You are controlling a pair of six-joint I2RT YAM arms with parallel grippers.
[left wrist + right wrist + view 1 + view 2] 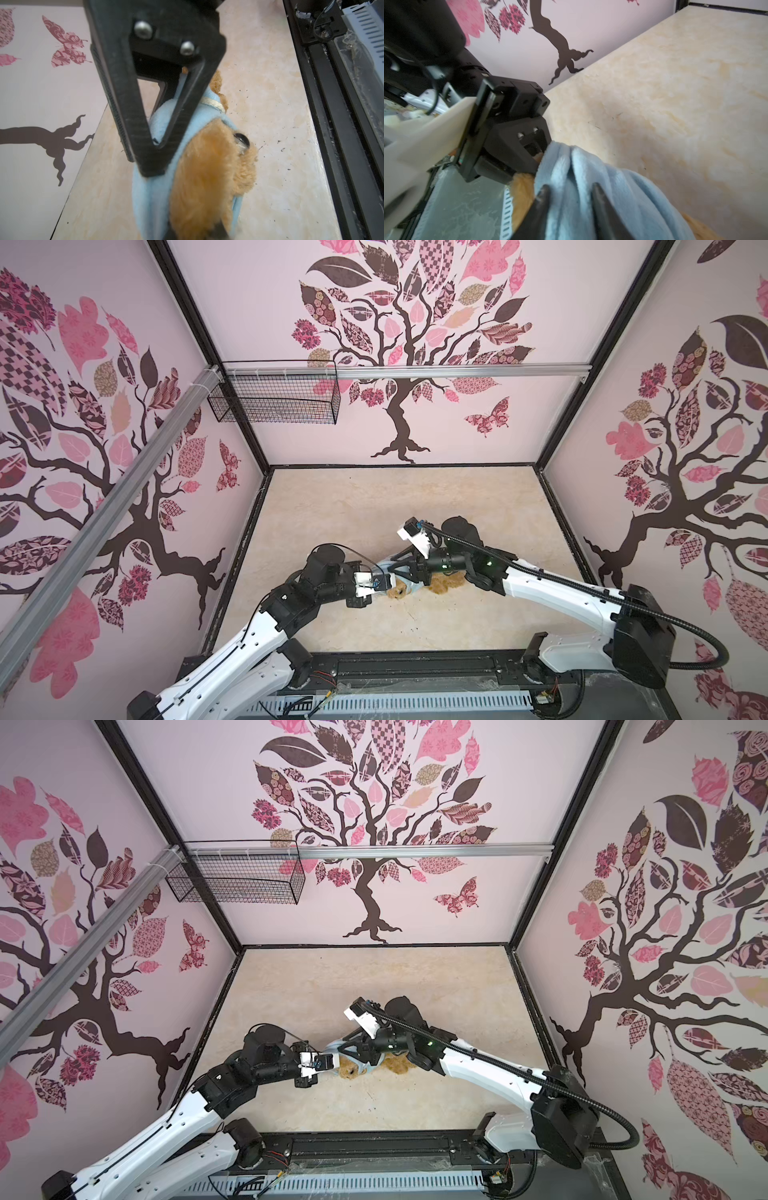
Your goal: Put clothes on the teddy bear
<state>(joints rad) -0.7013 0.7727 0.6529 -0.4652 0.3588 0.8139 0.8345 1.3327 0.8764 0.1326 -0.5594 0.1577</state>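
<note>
So, in both top views the teddy bear (398, 593) (349, 1072) is seen lying on the marbled table (374, 497), near the front edge and about mid-width. The left arm (266, 630) and the right arm (552, 585) are positioned tip to tip right over it. A light-blue shirt (382, 565) is bunched around its head end, and bare golden fur is seen on the right, under the right arm. The left gripper's fingertips are mostly covered by the wrist hardware from up there, so nothing about its grip can be told from these two.

In the left wrist view a lot more can be made out. The left gripper (152, 166) is pressed fully together, and an edge of the shirt (162, 124) is clamped at its tip. The bear's face is framed by blue fabric on both sides, one dark eye (241, 139) is shown, and the shirt is wrapped round the head, not down on the body.

In the right wrist view the right gripper (571, 195) is set narrow, with a thick fold of the shirt pinched between its fingers (544, 197). The left gripper is seen just beyond, touching the same fabric, and a bit of orange-brown fur is exposed beside it.
</note>
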